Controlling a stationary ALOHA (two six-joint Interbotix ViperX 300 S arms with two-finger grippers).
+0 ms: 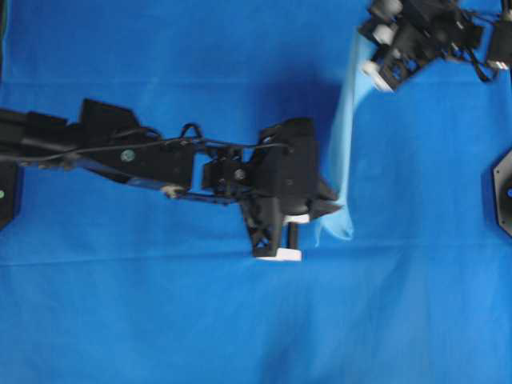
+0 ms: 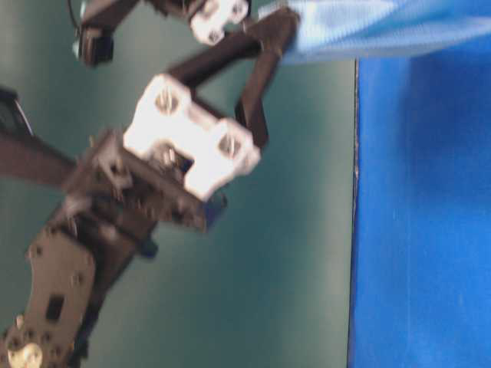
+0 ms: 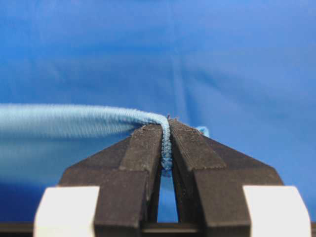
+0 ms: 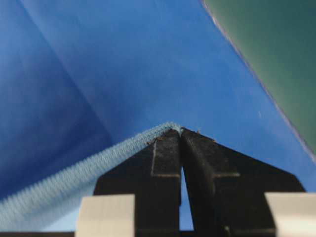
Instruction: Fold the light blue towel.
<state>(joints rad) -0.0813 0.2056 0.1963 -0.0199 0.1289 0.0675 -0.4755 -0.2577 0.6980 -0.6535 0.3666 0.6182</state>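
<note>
The light blue towel hangs off the table as a narrow taut strip between my two grippers. My left gripper holds its near lower end, and in the left wrist view that gripper is shut on the hem, with the towel running off to the left. At the far right, my right gripper holds the other end. The right wrist view shows it shut on a corner of the towel. The table-level view shows the towel pulled taut from a black finger.
A royal-blue table covering spreads under everything. Black arm mounts sit at the right edge and at the left edge. Dark green ground lies beyond the table's edge.
</note>
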